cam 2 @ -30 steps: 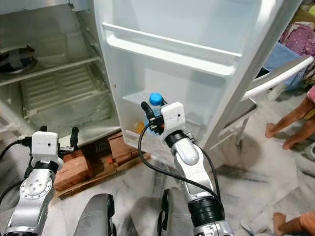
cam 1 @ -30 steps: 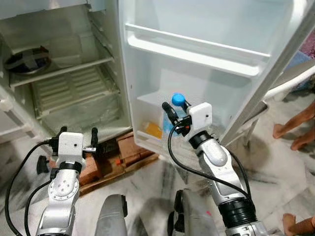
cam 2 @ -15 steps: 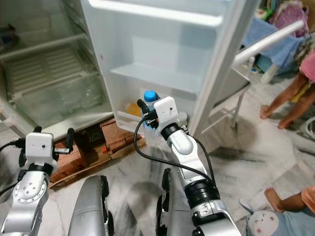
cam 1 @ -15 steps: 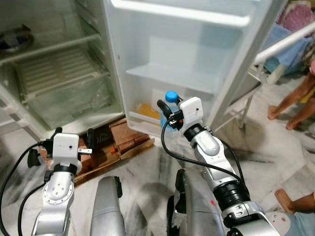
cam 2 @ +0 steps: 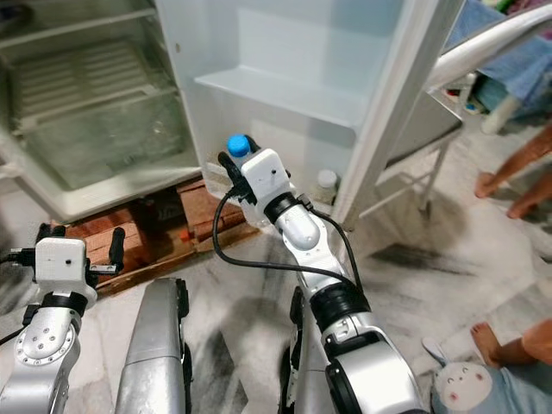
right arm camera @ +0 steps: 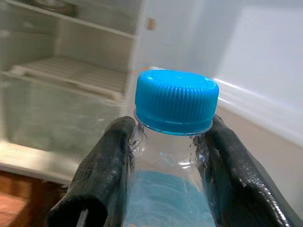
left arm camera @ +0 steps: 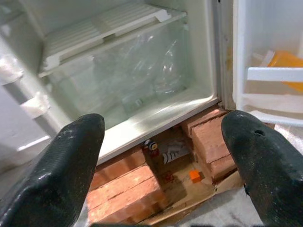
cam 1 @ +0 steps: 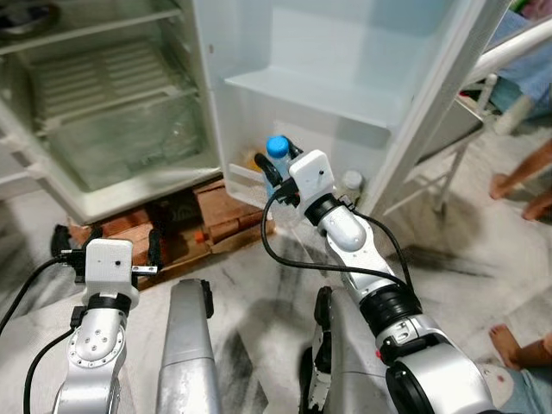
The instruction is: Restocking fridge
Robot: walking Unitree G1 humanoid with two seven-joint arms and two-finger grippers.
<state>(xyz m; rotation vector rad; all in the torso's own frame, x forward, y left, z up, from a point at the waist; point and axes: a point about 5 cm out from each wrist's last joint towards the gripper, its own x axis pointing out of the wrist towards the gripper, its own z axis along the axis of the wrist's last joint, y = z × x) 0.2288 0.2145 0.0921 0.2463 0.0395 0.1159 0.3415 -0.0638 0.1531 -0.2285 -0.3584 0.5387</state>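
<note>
A clear water bottle with a blue cap point(cam 1: 277, 147) is held upright by my right gripper point(cam 1: 278, 175), which is shut on its neck just under the cap. It hangs in front of the left end of the open fridge door's lowest shelf point(cam 1: 246, 177). In the right wrist view the cap point(right arm camera: 176, 101) stands between the two black fingers point(right arm camera: 102, 170). My left gripper point(cam 1: 105, 243) is low on the left, open and holding nothing, facing the fridge's bottom edge. An orange pack point(left arm camera: 284, 61) lies in the door's lowest shelf.
The fridge body point(cam 1: 112, 129) stands open on red bricks point(cam 1: 220, 211). A small white-capped bottle point(cam 1: 349, 183) sits in the door's bottom shelf. A white chair frame point(cam 1: 453, 159) and a person's bare feet point(cam 1: 517, 177) are on the right.
The whole picture has shifted as the camera moved. My right gripper, still shut on the bottle, now sits nearer the left end of the door's lowest shelf. The left gripper stays open.
</note>
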